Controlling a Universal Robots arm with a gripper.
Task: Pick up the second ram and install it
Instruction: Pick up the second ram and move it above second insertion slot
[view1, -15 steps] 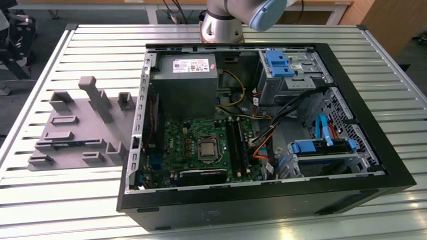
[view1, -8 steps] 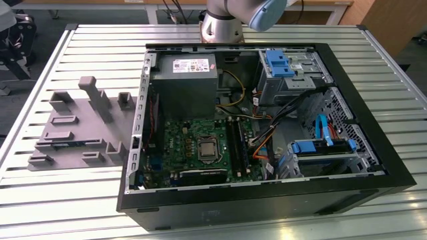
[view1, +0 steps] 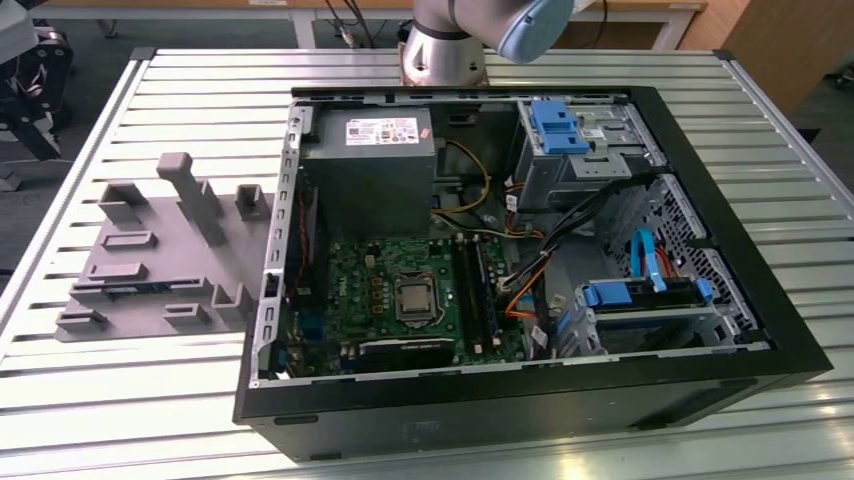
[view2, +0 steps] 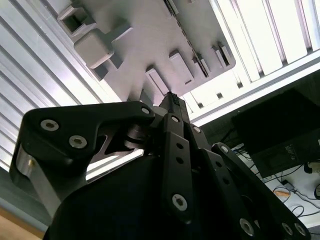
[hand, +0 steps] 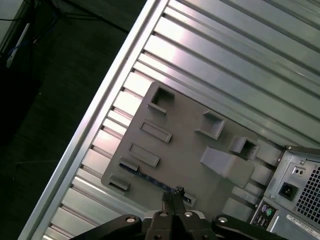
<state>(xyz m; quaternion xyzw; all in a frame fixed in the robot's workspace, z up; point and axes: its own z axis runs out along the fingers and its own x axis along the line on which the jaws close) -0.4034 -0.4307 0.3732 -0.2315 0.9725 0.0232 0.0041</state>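
The second ram is a thin blue-green strip standing on edge in a slot of the grey fixture plate. The exterior view shows it at the plate's near left part. My gripper hangs well above the plate, its tips lining up with one end of the ram in the first wrist view. Both wrist views show the black fingers pressed together with nothing between them. The gripper is shut and apart from the ram.
An open computer case lies on the slatted metal table, to the exterior view's right of the plate. Inside are the motherboard, its memory slots, a power supply and blue drive bays. Upright grey holders stand on the plate.
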